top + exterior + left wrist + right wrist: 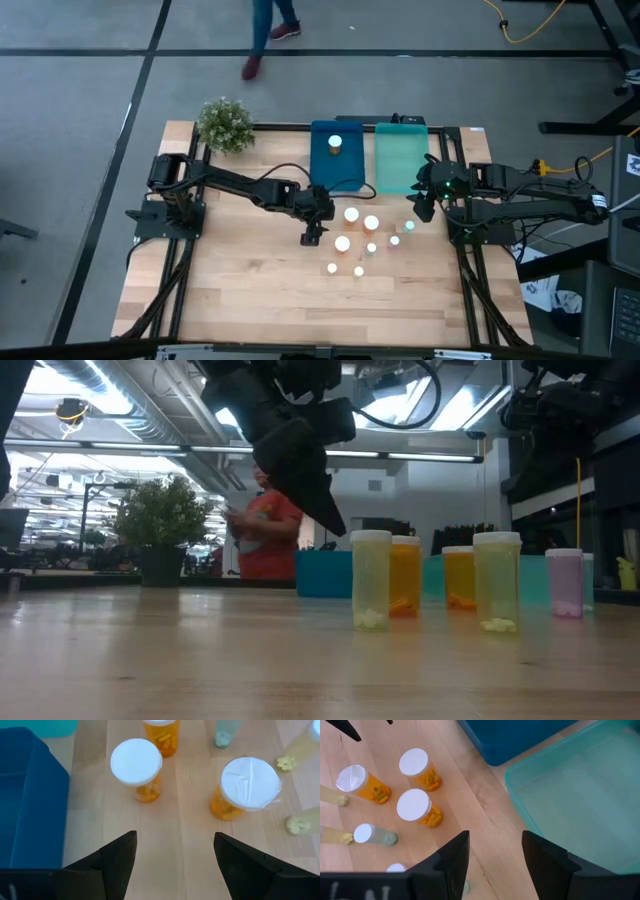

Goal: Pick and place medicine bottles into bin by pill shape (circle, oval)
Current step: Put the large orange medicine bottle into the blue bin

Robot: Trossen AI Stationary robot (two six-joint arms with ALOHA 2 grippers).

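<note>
Left gripper (312, 236) hung wide open and empty just beside the amber bottles (136, 768), which stood packed close. My guess: a finger could clip a neighbour going in and topple it. Right gripper (495, 852), also open and empty, sat by the teal bin (401, 158).

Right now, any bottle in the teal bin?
No. In the high view the teal bin holds nothing, while one amber bottle stands in the blue bin.

Potted plant (225, 124) on table's (230, 290) far-left corner; person (268, 532) behind.
</note>
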